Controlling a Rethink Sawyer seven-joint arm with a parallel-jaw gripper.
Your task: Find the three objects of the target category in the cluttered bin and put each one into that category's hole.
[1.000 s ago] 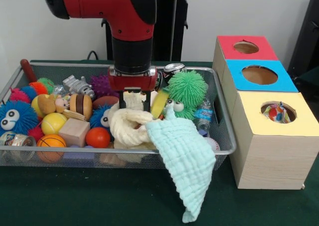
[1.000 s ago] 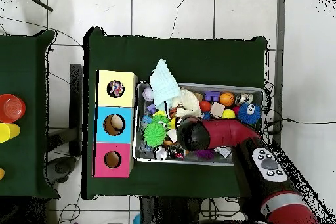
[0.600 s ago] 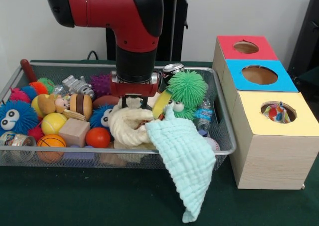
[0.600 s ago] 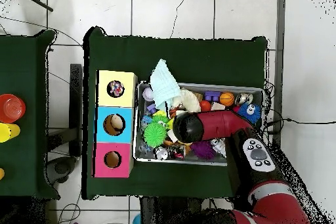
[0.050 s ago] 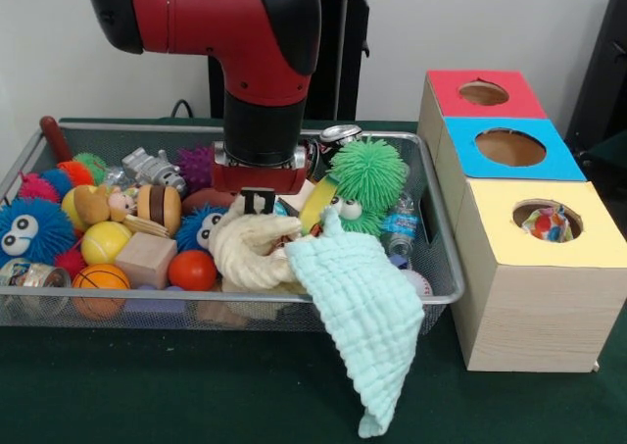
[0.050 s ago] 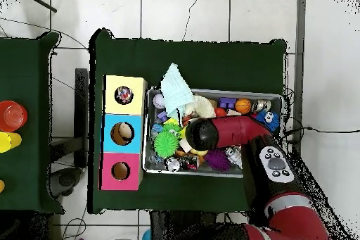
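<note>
Pincer (image 5: 258,205) sits low in the bin (image 5: 443,268), pressed into cream cloth (image 5: 251,251); it is clenched. Risk: lifting could snag the mint cloth (image 5: 360,312) draped over the rim and drag it onto the worktop (image 5: 147,385).

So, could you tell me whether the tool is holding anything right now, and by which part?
It cannot be told: the tool is down at the cream cloth in the basket.

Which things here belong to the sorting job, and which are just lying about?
Job: gripper, mesh bin, three-hole sorting box, cream cloth under the gripper, possibly the mint cloth draped over the bin's rim.
Lying about, as far as I can tell: green spiky ball, wooden block, orange-red ball, blue googly-eyed puffball, red cup on the side table.
</note>
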